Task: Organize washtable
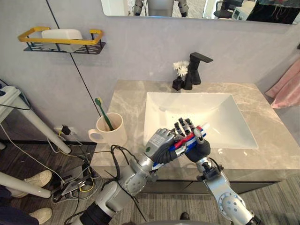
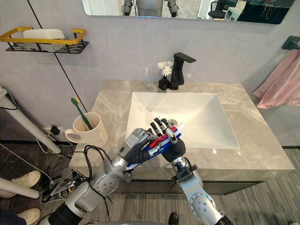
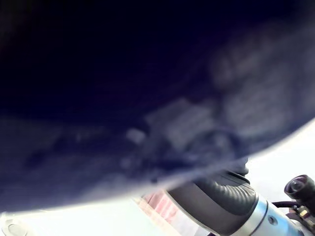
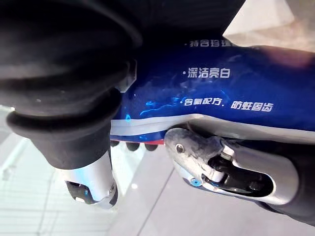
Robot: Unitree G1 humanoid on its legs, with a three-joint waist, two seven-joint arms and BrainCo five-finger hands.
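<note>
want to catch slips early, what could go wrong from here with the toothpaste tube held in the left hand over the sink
1. The toothpaste tube is gripped by the left hand, with the right hand closing around it, above the front edge of the sink. A mistimed release could drop it into the basin or onto the floor.
2. Two hands squeezing a soft tube may dent it or force paste out.
3. The mug sits near the counter's corner with a toothbrush inside, so a nudge might tip it.

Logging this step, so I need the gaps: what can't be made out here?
- Toothpaste tube: part of it is hidden under the left hand in the eye views.
- Right hand: how firmly it presses on the tube; the pictures don't show that.
- Toothbrush: its lower end is hidden inside the mug.
</note>
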